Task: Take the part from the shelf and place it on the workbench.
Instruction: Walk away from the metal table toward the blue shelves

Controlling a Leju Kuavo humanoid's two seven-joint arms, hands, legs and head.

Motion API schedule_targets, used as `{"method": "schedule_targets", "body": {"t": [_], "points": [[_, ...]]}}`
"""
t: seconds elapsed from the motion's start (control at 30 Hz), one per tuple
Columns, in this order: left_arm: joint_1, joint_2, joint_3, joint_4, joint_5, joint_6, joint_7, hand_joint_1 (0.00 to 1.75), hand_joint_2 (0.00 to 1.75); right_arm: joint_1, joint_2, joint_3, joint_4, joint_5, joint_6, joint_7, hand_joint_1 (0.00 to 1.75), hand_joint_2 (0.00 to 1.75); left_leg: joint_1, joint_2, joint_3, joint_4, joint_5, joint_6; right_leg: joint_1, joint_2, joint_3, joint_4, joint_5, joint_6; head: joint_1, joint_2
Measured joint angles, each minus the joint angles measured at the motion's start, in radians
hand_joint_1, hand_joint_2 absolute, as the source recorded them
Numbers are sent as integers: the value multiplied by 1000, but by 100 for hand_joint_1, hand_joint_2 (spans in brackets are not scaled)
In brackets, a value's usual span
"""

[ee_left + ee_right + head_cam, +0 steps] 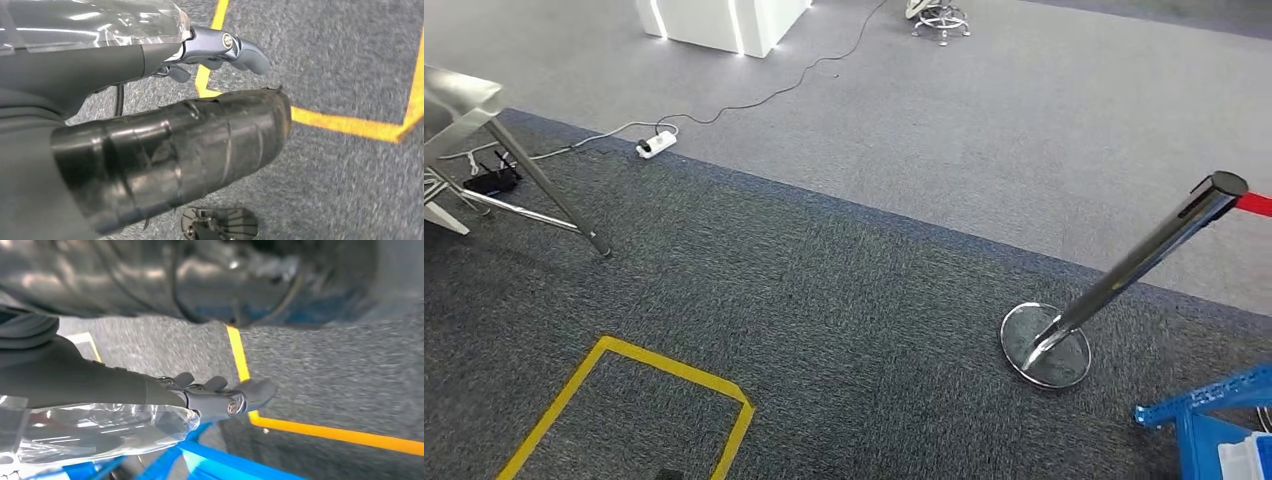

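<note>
1. While the arms are hanging low, the left hand [212, 47] is showing beside its clear, glossy plastic wrap. Its smooth grey thumb is stretching away from the dark fingers [177, 73], which are mostly hidden. It is holding nothing.
2. The right hand [215, 396] is lying the same way. Its thumb is reaching out and rounded fingertips [216, 382] are peeping over the palm, loosely apart and gripping nothing. This view is blurring with motion.
3. Just beyond that hand the blue shelf [220, 465] is showing painted metal rails, cut off by the edge. In the head view its corner [1199, 408] is poking in at lower right, framing a pale thing [1246, 457] that is too cropped to tell whether it is the part.
4. Yellow tape [624, 392] is marking an angular outline on the dark speckled carpet [844, 300].
5. Farther right, a chrome stanchion [1129, 265] is leaning from its round, mirror-bright base, with a red belt [1255, 204] running out of frame.
6. At far left, tubular metal legs [544, 185] are slanting down from a cropped top.
7. Beyond, a white power strip [655, 144] and thin cables are lying at the edge of a paler carpet [1024, 120], before a white plinth [724, 25].
</note>
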Motion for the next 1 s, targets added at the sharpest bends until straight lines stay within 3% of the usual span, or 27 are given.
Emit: {"method": "schedule_targets", "body": {"t": [0.03,0.07,0.1,0.17,0.23,0.27,0.33,0.4,0.47,0.53,0.57,0.6,0.63,0.7,0.77,0.83,0.9,0.97,1.0], "points": [[0,0,1,0,0,0,0,0,0,0,0,1,0,0,0,1,0,0,0,15,-1,3,-3,-1,-4,-7,-19,39,-11,4,0,0],[0,0,2,0,0,0,0,0,0,1,0,1,0,0,0,1,0,0,1,30,-1,6,-7,-3,-8,-12,-20,45,-3,9,0,0],[0,0,3,0,0,-1,0,0,0,2,-1,2,1,0,0,1,0,0,3,43,-2,11,-11,-6,-12,-18,0,12,21,14,0,0],[-1,0,3,0,0,-2,0,0,0,2,-1,2,1,0,0,2,0,0,6,65,-1,26,-25,-17,-17,-46,71,-112,76,19,0,0],[-3,1,5,0,0,-2,0,0,0,1,-1,3,2,0,0,2,0,0,5,81,-2,42,-40,-33,-14,-70,112,-189,97,10,0,0],[-4,1,6,0,0,-2,0,0,0,0,-1,4,2,0,0,2,0,0,3,88,-2,45,-45,-40,-10,-72,113,-193,93,1,-1,0],[-5,1,8,0,0,-2,0,0,0,1,-2,4,3,0,0,2,0,0,6,99,4,47,-51,-51,-8,-53,112,-195,95,-14,-1,0],[-6,0,8,0,0,-2,0,0,0,1,-2,4,3,0,0,2,0,0,11,71,-5,81,-81,-60,-11,-36,111,-201,100,-27,-1,0],[-5,0,8,0,0,-2,-1,0,0,-1,-2,4,3,0,0,2,0,0,15,24,-54,191,-148,-65,-10,-19,109,-203,104,-36,-2,0],[-1,0,9,0,0,-2,0,0,0,-1,-2,4,4,2,0,4,0,0,16,6,-113,312,-195,-66,-6,4,106,-203,105,-40,-2,0],[0,0,9,0,0,-2,0,0,0,0,-2,4,4,5,1,7,0,0,16,3,-125,333,-190,-64,-5,17,106,-203,105,-40,-2,0],[1,0,9,0,0,-3,1,0,0,0,-2,5,4,11,3,13,0,0,16,1,-120,315,-166,-62,-4,30,107,-202,106,-40,-2,0],[0,0,9,0,0,-4,1,0,0,0,-2,7,5,20,7,20,0,0,16,-8,-97,261,-125,-58,-4,44,109,-202,106,-40,-1,0],[1,0,9,0,0,-8,0,0,0,-1,-2,13,6,37,16,34,0,0,17,-57,-43,127,-57,-49,-3,69,110,-200,107,-36,-1,0],[-1,1,10,0,0,-12,-1,0,0,-2,-1,21,8,50,24,42,0,0,16,-91,-21,65,-38,-45,-5,91,104,-198,111,-26,-1,0],[-4,1,11,0,0,-14,-2,0,0,0,-1,27,9,56,31,40,0,0,15,-78,-19,56,-34,-38,-9,111,98,-201,117,-11,-1,0],[-5,0,12,0,0,-15,0,0,0,3,0,30,10,57,41,23,0,0,17,-53,-12,40,-23,-26,-6,81,85,-179,102,-3,0,0],[-3,0,12,0,-2,-16,3,0,0,2,0,32,11,59,51,-4,0,0,15,-23,-9,29,-15,-17,-2,22,41,-89,46,-1,1,0],[-1,0,12,0,-3,-18,5,0,0,1,0,34,11,62,56,-16,0,0,13,-7,-9,29,-15,-14,-2,5,11,-26,13,1,2,0]]}}
